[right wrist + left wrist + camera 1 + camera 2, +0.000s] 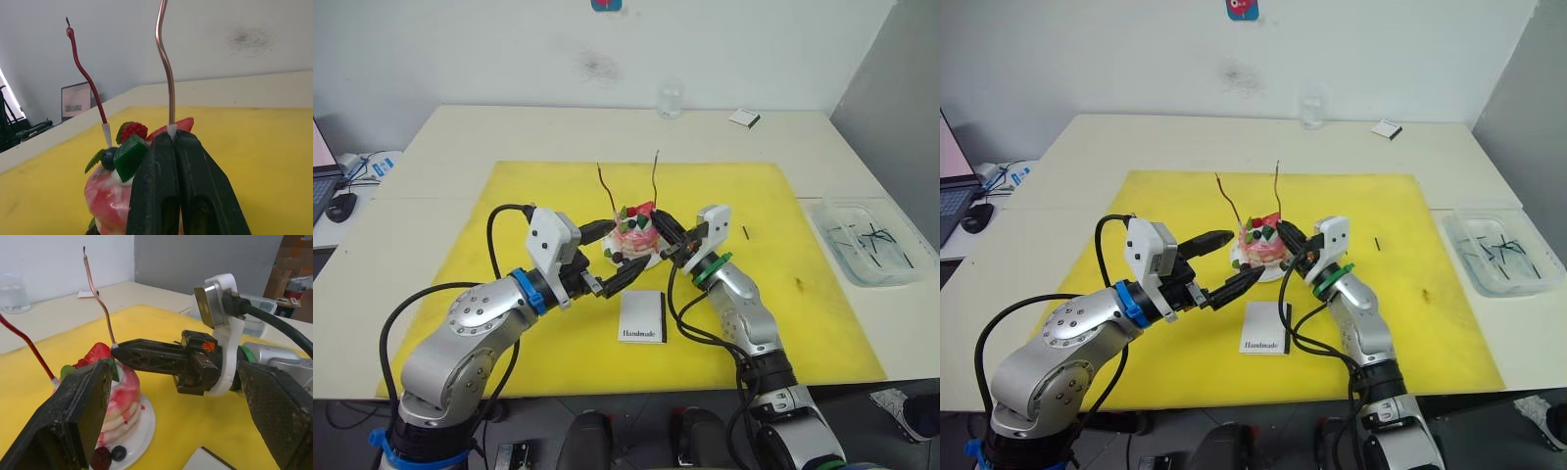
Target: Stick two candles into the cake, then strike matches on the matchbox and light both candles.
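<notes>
With both candles upright in the cake, my right pincer gripped the gold one's base, left pincer released, matchbox untouched, nothing lit.

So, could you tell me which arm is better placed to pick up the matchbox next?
Probably the left: its claw is open beside the cake, just above the matchbox, while the right claw is shut at the gold candle.

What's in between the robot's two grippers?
The cake on its white plate sits between the open left gripper and the right gripper, which is pinching the olive-gold candle. The eye views show it.
</notes>
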{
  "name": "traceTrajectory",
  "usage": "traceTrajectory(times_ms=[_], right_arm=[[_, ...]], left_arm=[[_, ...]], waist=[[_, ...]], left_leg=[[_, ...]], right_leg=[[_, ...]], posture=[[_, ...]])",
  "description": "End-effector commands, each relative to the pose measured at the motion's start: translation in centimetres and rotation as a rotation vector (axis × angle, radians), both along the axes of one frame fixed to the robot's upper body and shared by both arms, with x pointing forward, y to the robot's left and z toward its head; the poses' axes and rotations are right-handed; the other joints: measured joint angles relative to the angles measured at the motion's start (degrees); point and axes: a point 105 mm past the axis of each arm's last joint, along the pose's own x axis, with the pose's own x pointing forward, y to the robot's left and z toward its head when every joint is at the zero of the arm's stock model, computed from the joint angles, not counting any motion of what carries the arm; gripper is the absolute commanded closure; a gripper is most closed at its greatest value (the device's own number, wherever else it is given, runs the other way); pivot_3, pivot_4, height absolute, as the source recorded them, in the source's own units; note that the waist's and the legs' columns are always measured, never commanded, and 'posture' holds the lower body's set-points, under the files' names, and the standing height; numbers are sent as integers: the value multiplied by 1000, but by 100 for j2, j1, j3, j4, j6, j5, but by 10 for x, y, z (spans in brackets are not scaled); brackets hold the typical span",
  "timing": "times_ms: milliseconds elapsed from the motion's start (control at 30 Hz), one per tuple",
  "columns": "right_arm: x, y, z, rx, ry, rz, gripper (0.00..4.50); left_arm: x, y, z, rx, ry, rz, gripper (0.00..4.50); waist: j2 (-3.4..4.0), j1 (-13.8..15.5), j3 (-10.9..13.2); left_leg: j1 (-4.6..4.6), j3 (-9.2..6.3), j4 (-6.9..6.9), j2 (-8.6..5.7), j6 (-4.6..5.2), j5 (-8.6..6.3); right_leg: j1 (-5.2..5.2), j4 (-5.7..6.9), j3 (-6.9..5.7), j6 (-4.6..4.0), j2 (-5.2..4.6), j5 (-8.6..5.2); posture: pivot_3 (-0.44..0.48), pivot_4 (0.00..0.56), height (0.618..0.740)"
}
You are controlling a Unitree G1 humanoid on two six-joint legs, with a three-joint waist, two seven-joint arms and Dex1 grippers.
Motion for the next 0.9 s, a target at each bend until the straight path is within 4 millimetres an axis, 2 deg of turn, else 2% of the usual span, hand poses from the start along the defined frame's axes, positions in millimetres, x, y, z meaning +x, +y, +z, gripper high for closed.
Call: traceTrajectory(times_ms=[33,400,633,900], right_arm=[[-7,0,11,12,-58,18,4480],[-14,4,7,-8,-102,54,4480],[-13,8,-4,-67,-75,58,4480],[-8,2,-10,-109,-62,28,4480]], left_arm=[[-4,0,10,-3,-46,-9,0],[-3,0,11,-1,-48,-14,0],[-4,0,11,5,-49,-18,0],[-4,-2,12,3,-51,-20,0]], waist=[[0,-3,0],[1,-6,0],[1,-11,0],[0,-14,0]], left_leg=[[0,1,0,0,0,0],[0,0,-2,0,0,0],[1,1,-4,0,0,0],[2,1,-4,0,0,0]], right_leg=[[0,0,1,0,0,0],[-1,-1,-1,-1,0,-1],[-2,-2,0,-1,0,-1],[-2,-2,1,-2,0,-1]], posture=[[0,150,740],[0,150,740],[0,150,740],[0,150,740]])
